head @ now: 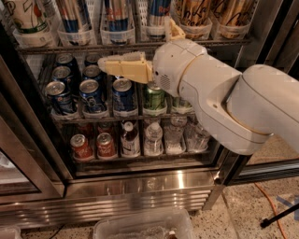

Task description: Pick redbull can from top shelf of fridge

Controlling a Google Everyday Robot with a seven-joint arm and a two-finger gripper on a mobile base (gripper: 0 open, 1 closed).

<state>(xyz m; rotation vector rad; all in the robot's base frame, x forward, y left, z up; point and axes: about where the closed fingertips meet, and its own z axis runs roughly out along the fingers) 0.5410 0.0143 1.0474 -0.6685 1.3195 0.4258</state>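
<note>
Blue-silver redbull can (159,13): slim, red lettering, standing in clear tray (156,32) on top shelf (88,47)
gripper (122,68): cream plastic, just under that wire shelf; open, holding nothing

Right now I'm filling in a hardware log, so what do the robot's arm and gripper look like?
The arm is smooth off-white, made of rounded, bulbous shells with thin seams at the joints. No cables or markings show. The gripper is pale yellow and blocky; it sits in front of the blue cans, just under the top shelf.
</note>
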